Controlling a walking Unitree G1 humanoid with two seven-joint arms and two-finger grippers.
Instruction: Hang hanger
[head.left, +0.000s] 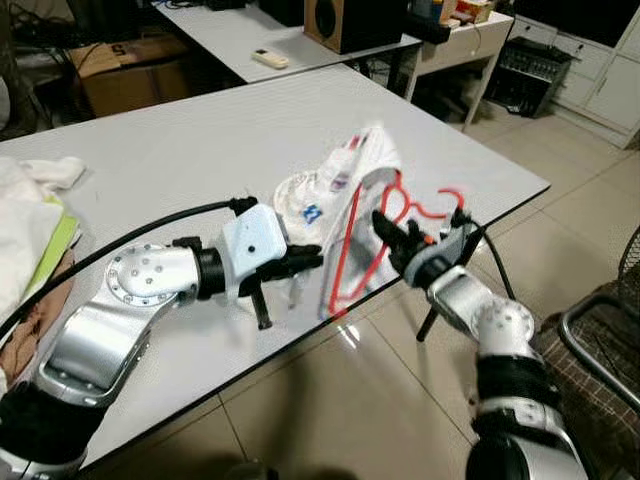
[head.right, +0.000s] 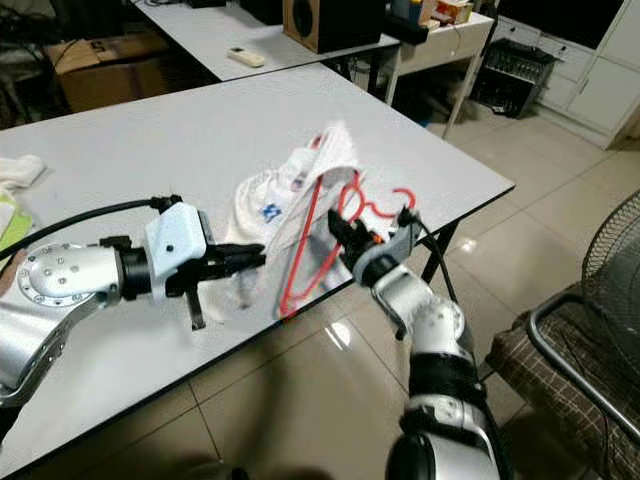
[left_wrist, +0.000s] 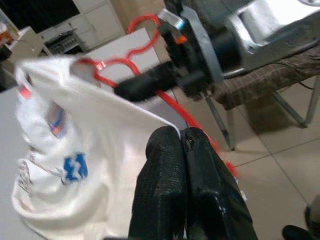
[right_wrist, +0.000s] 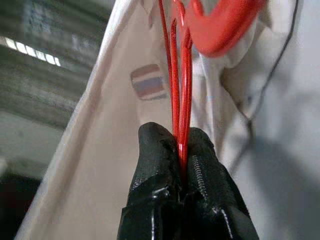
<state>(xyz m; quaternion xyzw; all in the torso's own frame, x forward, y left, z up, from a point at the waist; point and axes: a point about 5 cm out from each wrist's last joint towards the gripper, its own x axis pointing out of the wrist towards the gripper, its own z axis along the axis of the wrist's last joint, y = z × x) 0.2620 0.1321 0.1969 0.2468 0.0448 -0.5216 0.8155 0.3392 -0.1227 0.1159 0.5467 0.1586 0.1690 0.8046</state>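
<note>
While right gripper (head.left: 385, 228) clamps red hanger (head.left: 352, 250), hook pointing right, left gripper (head.left: 300, 258) pinches shirt (head.left: 330, 185).

A workroom or office-like room in a home is shown, furnished with plain grey tabletops (head.left: 200, 140) set end to end on a glossy tiled floor (head.left: 560, 170). A wooden speaker (head.left: 345, 22) and a remote control (head.left: 269, 58) are seen on the far table, with cardboard boxes (head.left: 125, 70) stacked to the left of it. White cabinets (head.left: 600, 75) are lined along the far wall, a fan's guard (head.right: 615, 270) is seen at the edge, and folded cloths (head.left: 30, 230) are piled on the near tabletop.
</note>
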